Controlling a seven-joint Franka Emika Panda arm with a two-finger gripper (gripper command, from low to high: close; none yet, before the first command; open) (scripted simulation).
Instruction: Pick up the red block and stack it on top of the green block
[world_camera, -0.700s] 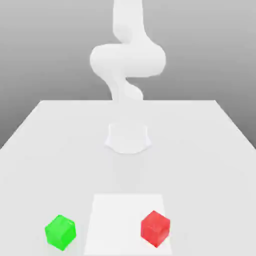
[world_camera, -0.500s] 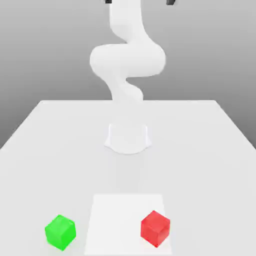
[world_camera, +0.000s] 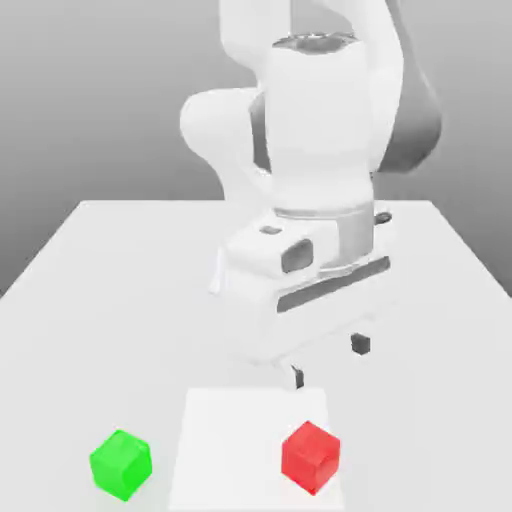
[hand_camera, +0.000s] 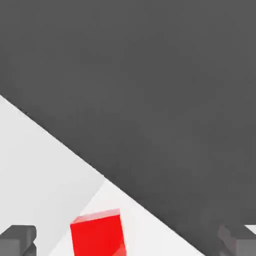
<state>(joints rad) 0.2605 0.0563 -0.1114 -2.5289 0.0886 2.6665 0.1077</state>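
The smooth matte red block (world_camera: 311, 457) sits on a paler square patch (world_camera: 230, 440) of the white table (world_camera: 100, 290), well apart from the matching green block (world_camera: 121, 464). Above it, the glossy white arm's gripper (world_camera: 329, 360) hangs with fingers spread, empty.

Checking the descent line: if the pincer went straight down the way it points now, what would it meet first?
Probably the table, just behind the red block. The open pincer hangs short of the block, though depth is unclear.
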